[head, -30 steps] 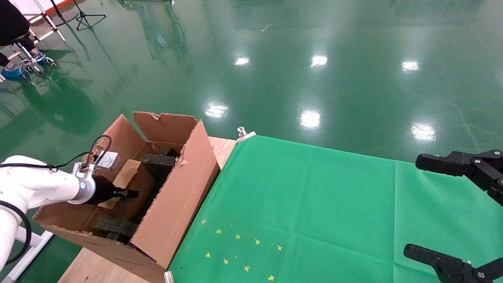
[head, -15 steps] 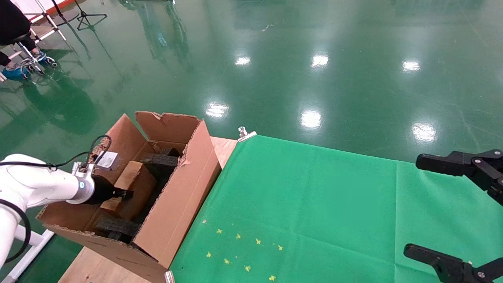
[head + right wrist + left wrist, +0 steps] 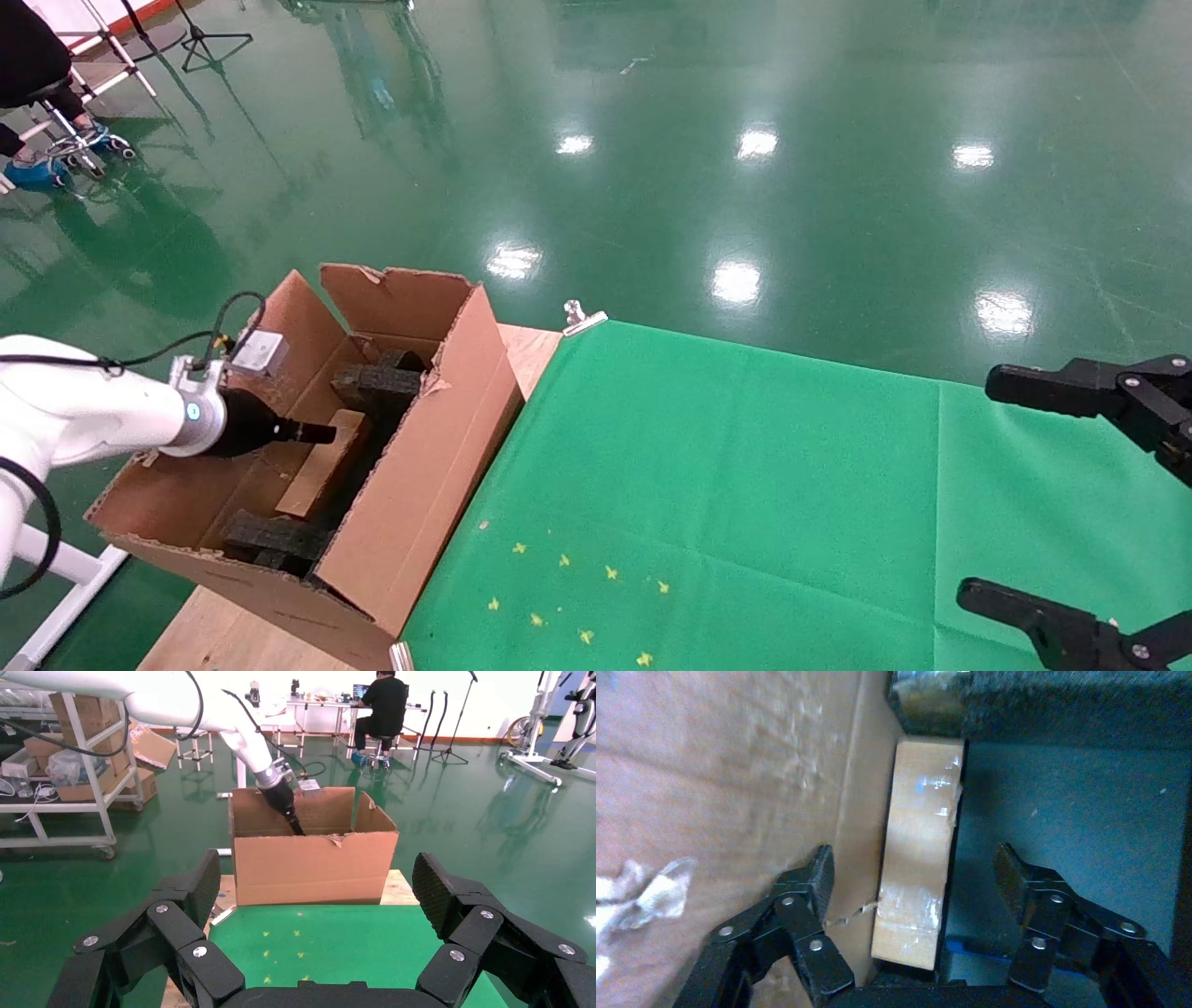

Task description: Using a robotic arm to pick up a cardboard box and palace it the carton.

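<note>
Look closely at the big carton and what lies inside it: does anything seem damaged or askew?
The large brown corrugated carton has ragged, torn flap edges. Inside, the small plain brown cardboard box sits straight between black foam pieces, not askew. The left gripper hangs over it, jaws open.

left gripper [image 3: 321, 432] now higher inside the carton [image 3: 419, 494] than a second ago, wrist raised and shifted toward the carton's far end. fingers [image 3: 807, 881] now spread and clear of the cardboard box [image 3: 321, 471], previously clamped on it. cardboard box no longer held up on end; now lies lower in the carton, straight along the left inner wall, between the black foam pieces [image 3: 377, 382].
</note>
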Robot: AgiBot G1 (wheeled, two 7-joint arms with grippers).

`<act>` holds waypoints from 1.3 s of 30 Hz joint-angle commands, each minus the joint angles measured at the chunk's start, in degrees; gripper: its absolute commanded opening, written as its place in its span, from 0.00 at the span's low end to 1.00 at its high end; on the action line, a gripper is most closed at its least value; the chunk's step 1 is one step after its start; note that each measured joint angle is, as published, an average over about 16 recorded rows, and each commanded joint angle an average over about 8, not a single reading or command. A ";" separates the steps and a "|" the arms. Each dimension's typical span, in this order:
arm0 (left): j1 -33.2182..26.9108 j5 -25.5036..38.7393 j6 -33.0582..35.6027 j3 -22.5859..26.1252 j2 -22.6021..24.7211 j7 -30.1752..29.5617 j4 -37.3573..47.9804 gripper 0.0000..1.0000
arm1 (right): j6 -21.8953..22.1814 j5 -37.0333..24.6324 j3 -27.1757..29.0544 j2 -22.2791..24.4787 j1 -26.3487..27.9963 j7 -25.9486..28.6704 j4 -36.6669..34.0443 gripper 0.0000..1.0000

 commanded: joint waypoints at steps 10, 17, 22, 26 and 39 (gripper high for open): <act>-6.95 -3.13 5.42 -2.20 -3.78 -1.15 -4.61 1.00 | 0.00 0.01 -0.01 0.00 0.00 0.00 0.00 1.00; -12.09 -8.18 15.33 -5.41 -8.97 -5.20 -10.94 1.00 | 0.00 0.01 -0.01 0.00 0.00 -0.01 0.00 1.00; -13.50 -12.29 23.32 -7.62 -12.61 -10.48 -15.55 1.00 | 0.01 0.01 -0.02 0.01 0.00 -0.01 0.00 1.00; -13.61 -15.61 28.72 -9.20 -14.40 -15.02 -17.87 1.00 | 0.01 0.01 -0.02 0.01 0.00 -0.01 0.00 1.00; -13.28 -18.90 33.28 -10.64 -15.61 -17.97 -19.77 1.00 | 0.02 0.02 -0.02 0.01 -0.01 -0.01 -0.02 1.00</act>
